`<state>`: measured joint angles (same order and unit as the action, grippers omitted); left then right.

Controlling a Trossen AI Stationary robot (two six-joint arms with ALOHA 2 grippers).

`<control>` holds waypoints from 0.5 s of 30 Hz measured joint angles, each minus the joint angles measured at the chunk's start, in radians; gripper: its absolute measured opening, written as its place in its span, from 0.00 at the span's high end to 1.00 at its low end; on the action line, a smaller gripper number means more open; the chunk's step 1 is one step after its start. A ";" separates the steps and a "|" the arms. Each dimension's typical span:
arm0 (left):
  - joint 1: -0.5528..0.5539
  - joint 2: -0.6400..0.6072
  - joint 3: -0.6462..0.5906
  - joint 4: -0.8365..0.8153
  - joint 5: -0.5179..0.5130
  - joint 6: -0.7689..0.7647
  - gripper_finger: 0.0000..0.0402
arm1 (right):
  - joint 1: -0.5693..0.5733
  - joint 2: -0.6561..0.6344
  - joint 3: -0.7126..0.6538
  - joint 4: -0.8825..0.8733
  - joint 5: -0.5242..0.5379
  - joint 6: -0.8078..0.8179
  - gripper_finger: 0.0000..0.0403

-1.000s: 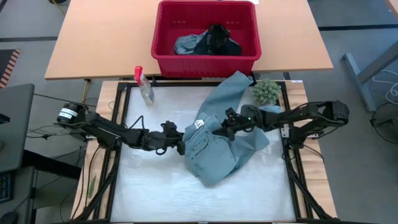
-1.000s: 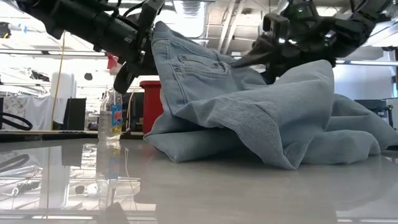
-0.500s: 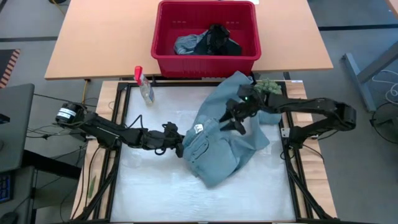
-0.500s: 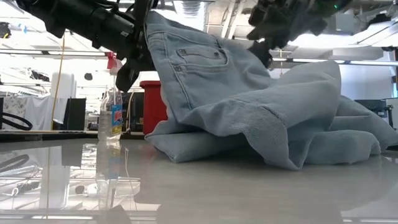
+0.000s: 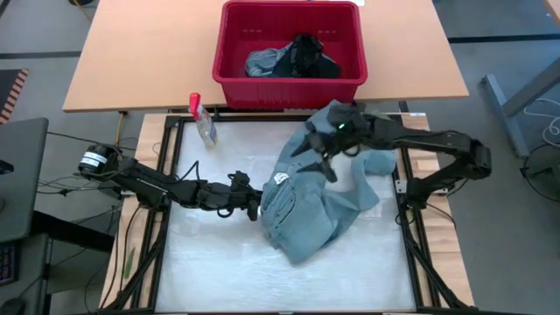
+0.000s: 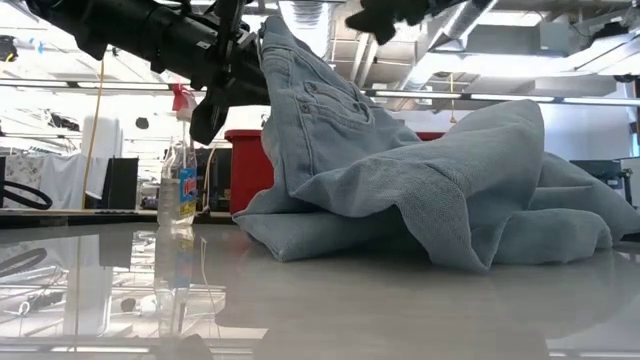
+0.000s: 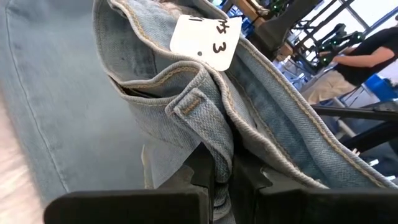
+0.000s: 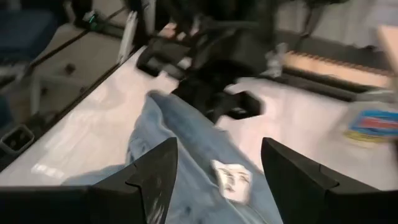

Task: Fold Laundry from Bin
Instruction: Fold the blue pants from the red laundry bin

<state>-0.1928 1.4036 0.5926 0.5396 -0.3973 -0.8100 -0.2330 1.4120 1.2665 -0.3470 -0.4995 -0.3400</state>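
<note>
A wooden table (image 5: pixel 140 61) stands behind the white work surface (image 5: pixel 219 271). Grey floor (image 5: pixel 507 262) surrounds both. Ceiling ducts (image 6: pixel 340 30) run overhead.

The bright red rectangular plastic bin (image 5: pixel 290 51) served as the landmark, standing on the tan wooden table (image 5: pixel 131 61) behind the white work surface (image 5: pixel 210 262). In the bin lay a heap of dark and grey-blue cloth garments (image 5: pixel 291 59). Before the bin, on the work surface, lay the faded light-blue denim jeans (image 5: pixel 315 206). The small clear spray bottle with a red top (image 5: pixel 202 119) stood before the bin's left corner, left of the jeans.
</note>
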 joint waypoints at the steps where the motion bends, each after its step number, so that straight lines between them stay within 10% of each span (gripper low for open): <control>1: 0.000 0.000 0.000 0.001 0.000 -0.006 0.97 | 0.016 0.024 0.009 -0.001 0.000 -0.015 0.36; 15: 0.000 0.000 0.000 0.011 0.007 -0.052 0.97 | 0.123 0.377 0.405 -0.477 0.003 -0.249 0.43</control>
<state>-0.1928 1.4040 0.5926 0.5507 -0.3900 -0.8616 -0.1098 1.7887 1.6715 -0.8242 -0.4966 -0.5886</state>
